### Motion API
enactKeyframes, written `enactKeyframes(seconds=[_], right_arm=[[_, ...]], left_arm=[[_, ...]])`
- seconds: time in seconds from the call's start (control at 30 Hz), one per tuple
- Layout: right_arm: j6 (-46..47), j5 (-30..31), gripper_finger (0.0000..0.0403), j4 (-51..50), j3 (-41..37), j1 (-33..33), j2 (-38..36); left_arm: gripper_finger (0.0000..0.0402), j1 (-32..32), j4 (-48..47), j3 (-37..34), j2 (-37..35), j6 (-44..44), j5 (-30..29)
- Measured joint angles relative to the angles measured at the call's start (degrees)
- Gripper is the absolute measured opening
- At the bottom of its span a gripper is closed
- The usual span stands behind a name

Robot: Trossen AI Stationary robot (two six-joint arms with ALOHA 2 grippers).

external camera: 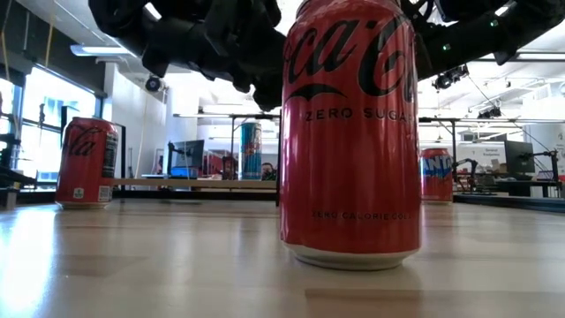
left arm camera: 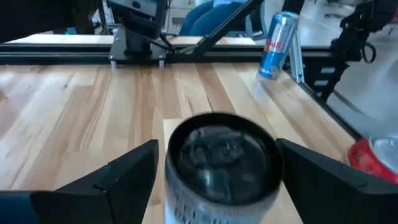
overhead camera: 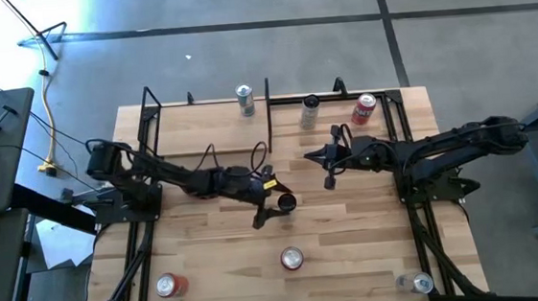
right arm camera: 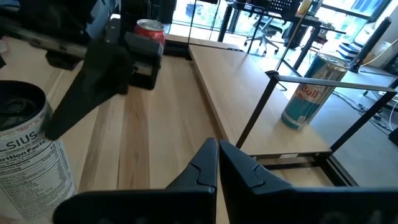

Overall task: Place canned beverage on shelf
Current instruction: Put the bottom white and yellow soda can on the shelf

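Mid-table, the target: a dark-topped aluminium drink can stands upright on the pale slatted tabletop, sitting right between the left claw's fingers in the left wrist view.
Left gripper: fingers spread wide, one either side of the can, a visible gap on each flank; nothing clamped.
Step in hand: by my read this is the approach-to-grasp, with the can bracketed but not yet taken.
Destination: the small pale-wood shelf board with thin black rod frames sits at the table's far edge, well apart from the can; a blue-and-silver slim can already stands on it.
Next move calls for: squeezing squarely on the can's sides, a straight lift, then a carry to the shelf and a level set-down clear of the rod frames and the slim can.
Right gripper: fingers pressed together on nothing, waiting near the table's middle right.
Around the table: a red cola can stands at front centre, another red can at front left, a red can and a pale can at the far right.
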Motion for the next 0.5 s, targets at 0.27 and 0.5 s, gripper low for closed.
enactKeyframes(seconds=[0.27,0.5], right_arm=[[0.0,0.0,0.0,0.2,0.0,0.0,0.0],[-0.4,0.3,0.0,0.6,0.0,0.0,0.0]], left_arm=[[0.0293,-0.2,1.5,1.8,3.2,-0.2,-3.3],[0.0239,1.2,0.4,1.7,1.3,-0.1,-4.0]])
